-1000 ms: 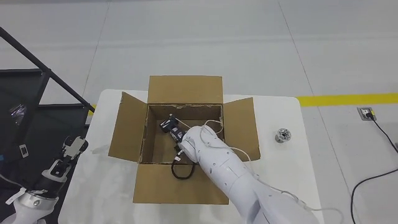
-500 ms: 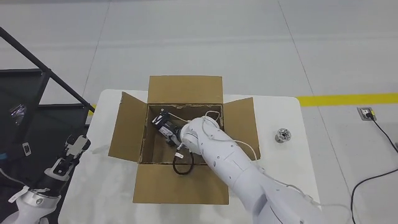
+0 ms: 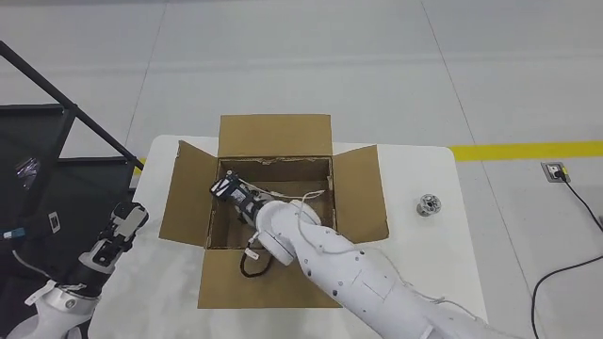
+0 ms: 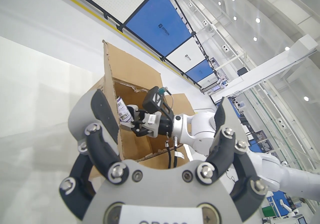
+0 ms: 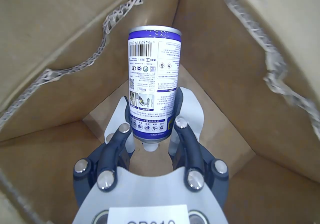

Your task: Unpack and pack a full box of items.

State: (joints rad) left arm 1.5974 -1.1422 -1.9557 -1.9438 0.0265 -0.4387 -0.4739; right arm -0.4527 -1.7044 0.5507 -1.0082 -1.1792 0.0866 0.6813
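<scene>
right wrist view: spray can [image 5: 153, 80] clamped between the jaws, inside box [image 5: 225, 65].

The spray can [image 5: 154, 77], at the box's [image 3: 273, 132] ten o'clock corner, bears a white label with a barcode, a digit row, hazard symbols and fine print. Wall panels [image 4: 160, 27] carry a logo word. A wrist-plate sticker [image 5: 148, 213] shows cut-off characters.

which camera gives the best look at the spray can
The right wrist view: the spray can sits centred, clamped in the right gripper inside the box. The left wrist view shows part of it past a box flap; in the top view it is too small to tell.
</scene>
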